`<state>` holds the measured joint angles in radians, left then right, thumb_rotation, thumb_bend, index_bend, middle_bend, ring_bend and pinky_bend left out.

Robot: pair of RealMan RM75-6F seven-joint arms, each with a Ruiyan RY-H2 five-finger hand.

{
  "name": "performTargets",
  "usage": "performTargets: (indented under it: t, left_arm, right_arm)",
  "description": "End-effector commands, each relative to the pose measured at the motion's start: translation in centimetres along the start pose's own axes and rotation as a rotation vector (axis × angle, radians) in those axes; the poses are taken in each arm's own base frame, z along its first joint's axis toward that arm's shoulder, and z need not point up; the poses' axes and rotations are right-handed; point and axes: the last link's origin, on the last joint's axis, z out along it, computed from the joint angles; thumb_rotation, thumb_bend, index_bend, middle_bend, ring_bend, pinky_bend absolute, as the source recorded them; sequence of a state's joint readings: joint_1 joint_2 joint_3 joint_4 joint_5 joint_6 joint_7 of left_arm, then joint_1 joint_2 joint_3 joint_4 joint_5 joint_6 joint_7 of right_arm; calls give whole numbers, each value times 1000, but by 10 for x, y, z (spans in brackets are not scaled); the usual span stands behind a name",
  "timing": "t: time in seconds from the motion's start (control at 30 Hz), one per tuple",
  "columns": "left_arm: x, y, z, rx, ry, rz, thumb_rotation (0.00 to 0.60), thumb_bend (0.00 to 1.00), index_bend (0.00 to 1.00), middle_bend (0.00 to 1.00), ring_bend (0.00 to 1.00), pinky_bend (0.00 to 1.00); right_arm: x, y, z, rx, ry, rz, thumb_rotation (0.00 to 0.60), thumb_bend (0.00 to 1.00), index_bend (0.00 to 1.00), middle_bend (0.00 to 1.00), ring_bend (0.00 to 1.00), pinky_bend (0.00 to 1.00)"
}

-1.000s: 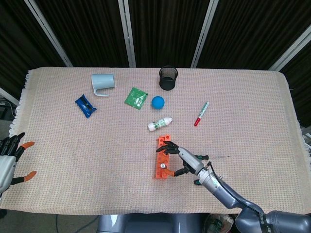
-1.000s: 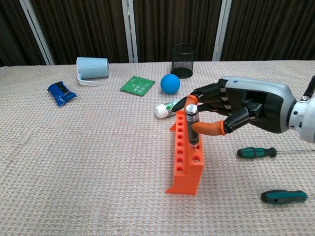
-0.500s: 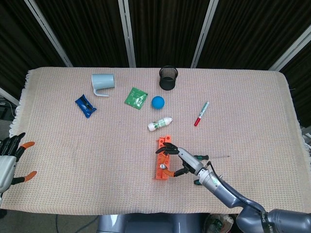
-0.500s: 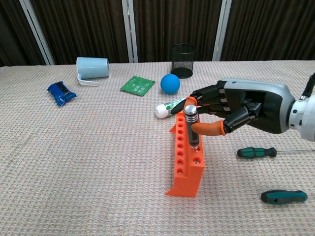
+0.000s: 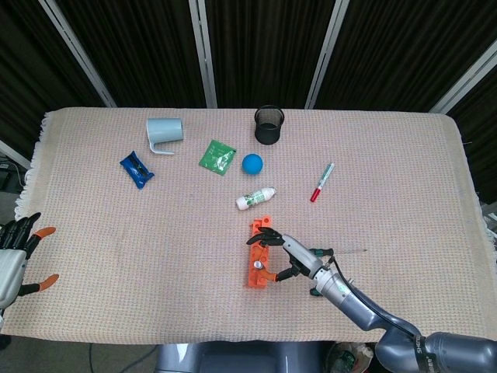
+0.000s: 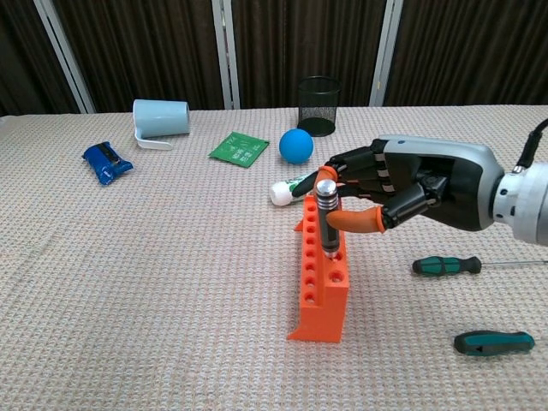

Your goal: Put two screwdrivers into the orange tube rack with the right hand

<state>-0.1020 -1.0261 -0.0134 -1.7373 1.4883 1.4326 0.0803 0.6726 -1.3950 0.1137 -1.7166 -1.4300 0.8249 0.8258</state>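
The orange tube rack (image 6: 320, 289) stands on the cloth at centre front, also seen from above as the rack (image 5: 255, 230). A dark-handled screwdriver (image 6: 325, 214) with a silver cap stands in one of its near holes, leaning slightly. My right hand (image 6: 409, 184) reaches in from the right and pinches this screwdriver between its orange-tipped thumb and its fingers (image 6: 344, 164). Two green-handled screwdrivers lie on the cloth to the right: one (image 6: 445, 265) nearer the rack, the other (image 6: 492, 342) by the front edge. My left hand (image 5: 14, 250) hangs off the table's left side, fingers apart and holding nothing.
At the back stand a black mesh cup (image 6: 318, 94) and a tipped light-blue mug (image 6: 160, 118). A blue ball (image 6: 296, 145), a green packet (image 6: 239, 148), a blue packet (image 6: 107, 162) and a white bottle (image 6: 287, 188) lie beyond the rack. A red marker (image 5: 321, 182) lies at right.
My right hand has sunk slightly, still holding the screwdriver. The rack has tilted a bit leftward.
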Motion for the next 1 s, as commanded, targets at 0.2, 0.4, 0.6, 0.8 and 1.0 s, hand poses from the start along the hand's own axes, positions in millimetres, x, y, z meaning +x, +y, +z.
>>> performTargets:
  t: [0.2,0.4,0.6,0.8,1.0]
  left_arm:
    - [0,0,0,2,1,-1,600,108,211,0,0,0]
    - [0,0,0,0,3,-2,600,108,207,0,0,0]
    - [1,1,0,-3,5,-2,600,106,205,0,0,0]
    - [2,1,0,-6,13,-4,600,107,204,0,0,0]
    - [5,0,-2,-6,30,-5,600,106,204,0,0,0]
  right_arm:
    - [2,0,0,1,3,-2,600,236,541,219,0,0]
    - [2,-1,-1,2,2,1,600,54,474,202,0,0]
    - [3,-1,-1,5,6,12,600,12,466,197,0,0]
    - [4,-5,0,19,6,17,600,7,457,196,0,0]
    - [12,-16,-1,56,34,9,600,6,398,196,0,0]
